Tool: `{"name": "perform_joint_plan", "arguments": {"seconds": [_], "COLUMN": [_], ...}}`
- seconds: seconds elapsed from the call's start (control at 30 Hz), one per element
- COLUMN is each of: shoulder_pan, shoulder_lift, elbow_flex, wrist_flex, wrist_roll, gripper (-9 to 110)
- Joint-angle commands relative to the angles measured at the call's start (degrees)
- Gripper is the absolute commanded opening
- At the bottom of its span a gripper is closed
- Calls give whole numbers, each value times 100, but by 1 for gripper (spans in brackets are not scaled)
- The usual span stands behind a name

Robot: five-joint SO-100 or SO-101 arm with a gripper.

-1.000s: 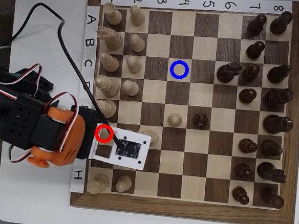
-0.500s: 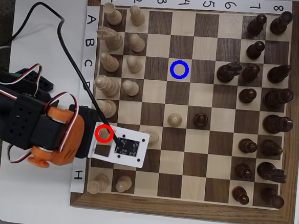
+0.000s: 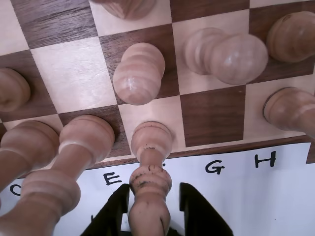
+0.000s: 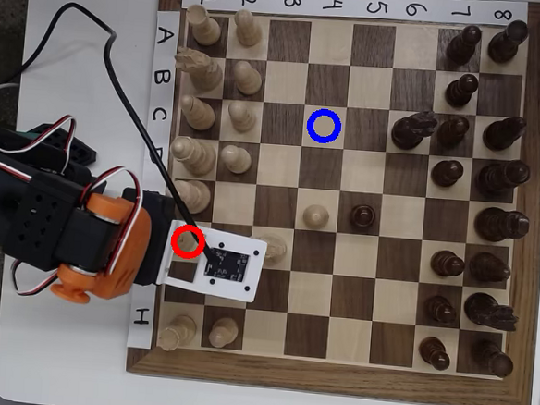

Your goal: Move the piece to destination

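I am seeing the gripper point(image 3: 150, 206) straddling the piece point(image 3: 150, 189), jaws narrow; actual contact I cannot tell. The destination point(image 4: 324, 126) is sitting well apart.

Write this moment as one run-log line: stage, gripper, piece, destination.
stage: grasp approach | gripper: open, fingers either side of bishop | bishop: upright on board edge square by red ring | destination: blue ring, empty
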Motion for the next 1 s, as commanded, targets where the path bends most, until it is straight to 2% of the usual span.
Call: {"name": "perform_joint_plan", "arguments": {"seconds": [0.0,0.97], "shoulder_pan": [0,-18], "shoulder_lift": [18,26], "elbow_flex": [-220,-211], "wrist_flex": [44,-97], "wrist_roll": [44,62], "gripper": [10,7]}}
